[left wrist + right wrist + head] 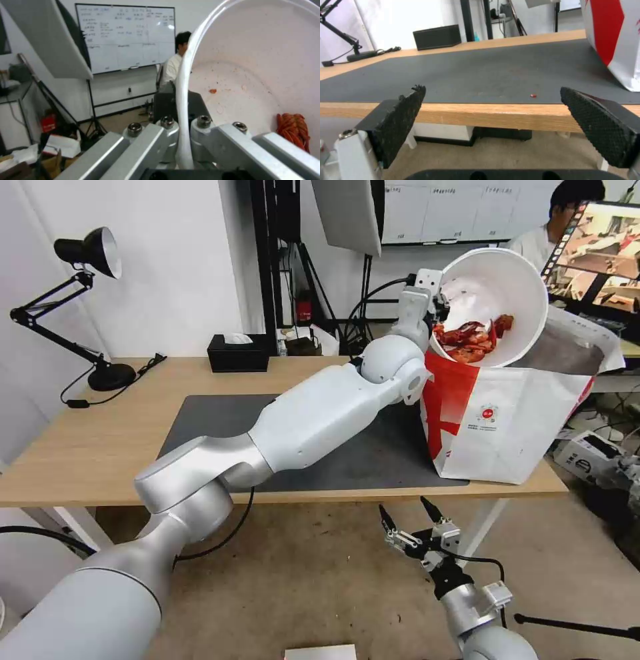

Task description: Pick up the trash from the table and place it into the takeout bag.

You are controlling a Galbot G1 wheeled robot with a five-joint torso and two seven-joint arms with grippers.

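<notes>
Left tool (435, 295) clenched on rim of white bowl of crayfish shells (497, 307), tipped steeply over takeout bag (513, 413) at worktop's (87, 453) right end; shells likely to spill past the mouth; right tool (408, 523) released, below front edge.

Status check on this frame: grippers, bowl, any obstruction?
Left gripper clamped on white bowl rim, tilted over takeout bag; red shells inside. Right gripper open, low before table edge. Nothing blocking.

Bright, even indoor light w/ soft shadows; left wrist view slightly blurred.
</notes>
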